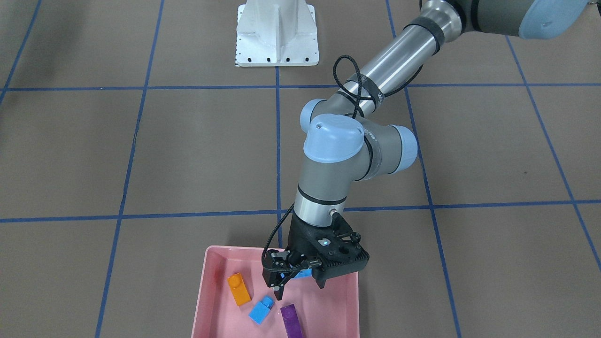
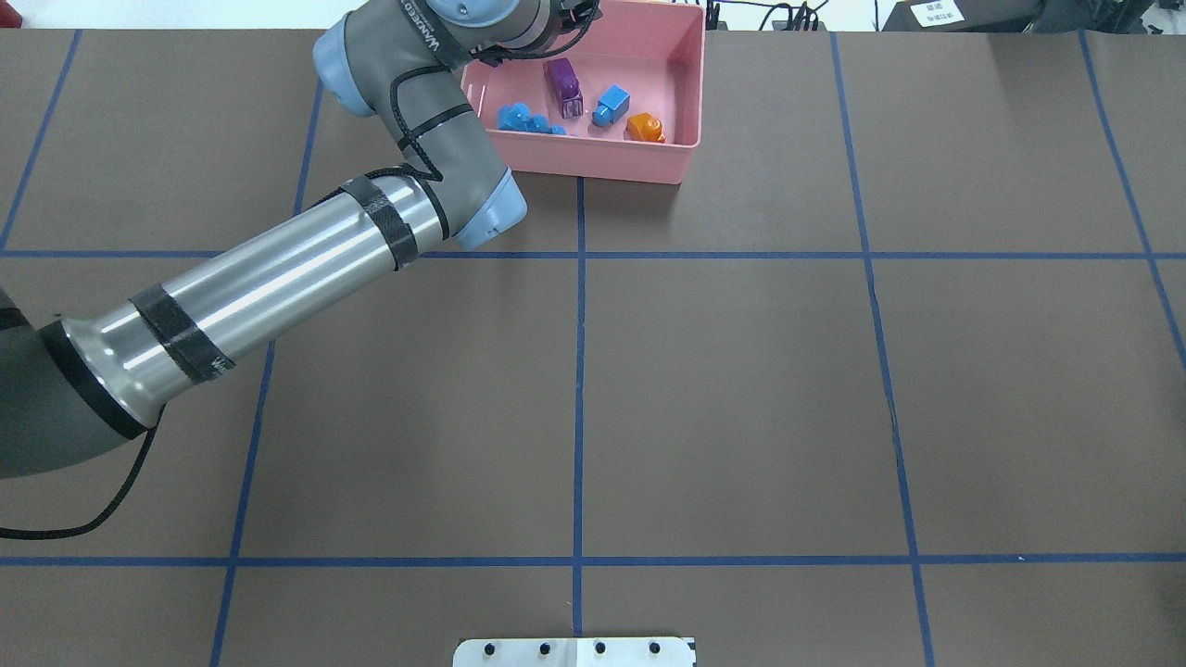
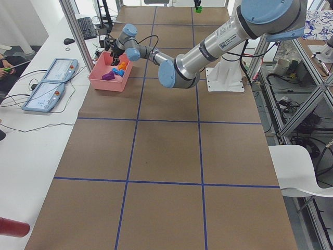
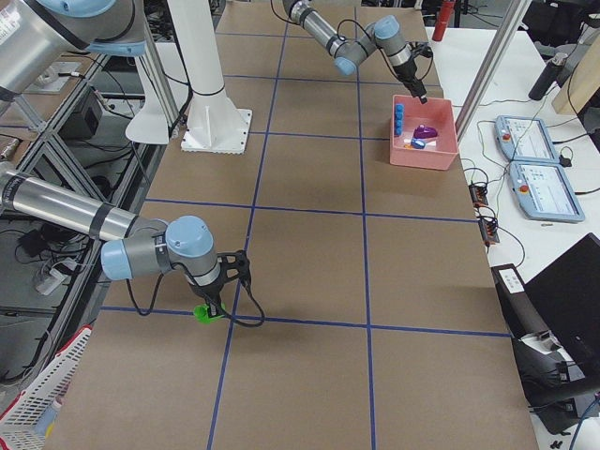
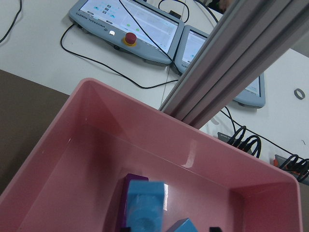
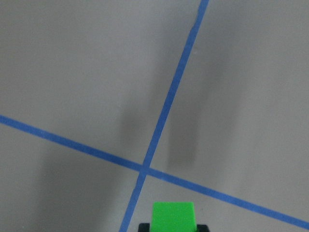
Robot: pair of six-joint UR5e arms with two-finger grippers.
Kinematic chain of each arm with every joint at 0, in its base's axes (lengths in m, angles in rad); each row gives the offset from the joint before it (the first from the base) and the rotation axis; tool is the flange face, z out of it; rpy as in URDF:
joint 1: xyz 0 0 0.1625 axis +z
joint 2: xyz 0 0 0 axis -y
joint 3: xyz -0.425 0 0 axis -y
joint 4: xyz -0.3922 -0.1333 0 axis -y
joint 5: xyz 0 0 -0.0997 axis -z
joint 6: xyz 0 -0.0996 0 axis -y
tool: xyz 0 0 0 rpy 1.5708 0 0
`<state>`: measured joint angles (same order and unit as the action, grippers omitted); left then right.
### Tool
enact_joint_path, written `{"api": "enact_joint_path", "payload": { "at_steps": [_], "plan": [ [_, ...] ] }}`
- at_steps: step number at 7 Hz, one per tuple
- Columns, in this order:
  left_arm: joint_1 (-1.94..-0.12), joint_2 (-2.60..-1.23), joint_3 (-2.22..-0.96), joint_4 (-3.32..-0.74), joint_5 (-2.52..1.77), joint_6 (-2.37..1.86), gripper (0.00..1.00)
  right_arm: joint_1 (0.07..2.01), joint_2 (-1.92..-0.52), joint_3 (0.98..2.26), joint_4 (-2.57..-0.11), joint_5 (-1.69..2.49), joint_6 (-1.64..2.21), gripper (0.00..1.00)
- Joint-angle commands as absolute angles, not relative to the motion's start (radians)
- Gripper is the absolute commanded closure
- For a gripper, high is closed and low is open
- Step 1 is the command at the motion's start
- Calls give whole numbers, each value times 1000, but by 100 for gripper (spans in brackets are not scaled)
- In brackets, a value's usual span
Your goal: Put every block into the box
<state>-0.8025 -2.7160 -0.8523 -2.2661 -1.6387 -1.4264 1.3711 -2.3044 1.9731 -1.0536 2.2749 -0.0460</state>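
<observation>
The left gripper [image 1: 301, 290] is hovering, jaws spread, over the shallow pink plastic tray [image 1: 213, 305]. Inside it, the long blue plastic brick [image 2: 528, 120] is dropping to the bottom, just let go. The right gripper [image 4: 209, 306] is clamping the small green plastic brick [image 6: 174, 216] above the brown table [image 4: 309, 281].

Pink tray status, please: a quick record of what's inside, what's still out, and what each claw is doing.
tray: shallow rectangular pink plastic tray
inside: glossy orange plastic brick, purple plastic brick, small blue plastic brick, long blue studded plastic brick still dropping in
outside: green plastic brick, far from the tray
left claw: open, above the tray
right claw: shut on the green plastic brick
left to do: one brick
</observation>
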Motion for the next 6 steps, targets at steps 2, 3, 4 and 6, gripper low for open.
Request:
{"api": "enact_joint_path", "payload": {
  "at_steps": [2,3,4,6],
  "plan": [
    [-821,-2715,-932,-2188,-1736,-1503,0,1434,-1991,1976,-1352,2276,-49,100],
    [-842,-2706,-1027,-2020,-1799,-1496,0,1469,-1882,1974,-1458,2281,-75,100],
    [-863,-2666,-1130,-1903,-1853,-1488,0,1504,-1755,1973,-1594,2284,-101,100],
    [-894,-2433,-1356,-1882,-1861,-1290,0,1509,-1495,1953,-1812,2278,-103,100]
  ]
}}
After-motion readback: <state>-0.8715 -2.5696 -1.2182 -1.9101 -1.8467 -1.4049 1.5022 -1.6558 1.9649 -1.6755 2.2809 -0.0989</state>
